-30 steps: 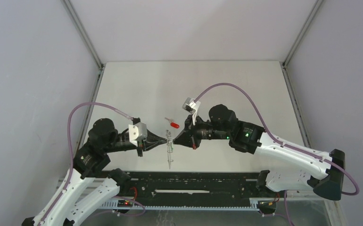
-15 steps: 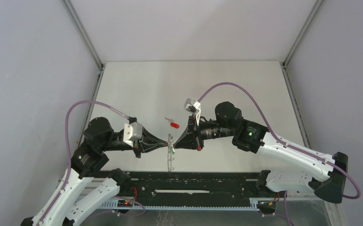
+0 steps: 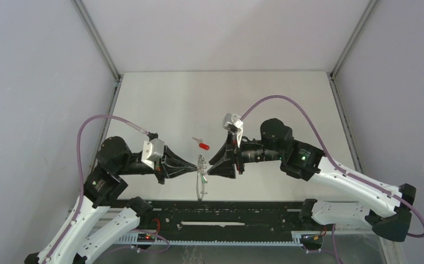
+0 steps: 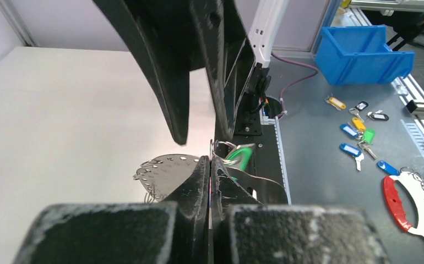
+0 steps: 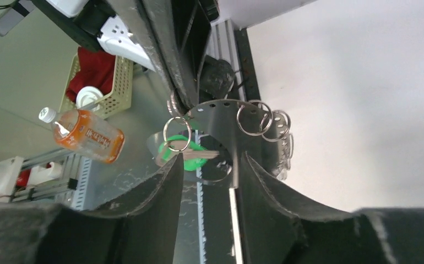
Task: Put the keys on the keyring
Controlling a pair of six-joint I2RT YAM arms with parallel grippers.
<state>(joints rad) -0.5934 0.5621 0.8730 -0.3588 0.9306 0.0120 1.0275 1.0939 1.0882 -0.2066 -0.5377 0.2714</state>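
While the left gripper [image 4: 210,165] is pressed shut on the keyring [image 4: 168,170], a thin metal plate with holes along its curved edge and several small rings, the right gripper [image 5: 212,162] faces it with jaws parted just short of the plate, gripping nothing. From one of those rings, just beside the left fingertips, hangs the green key [image 5: 192,158], lifted with the plate above the table [image 3: 160,104]. Farther out, the red key [image 3: 203,146] lies alone on the table just beyond the two grippers, off the keyring.
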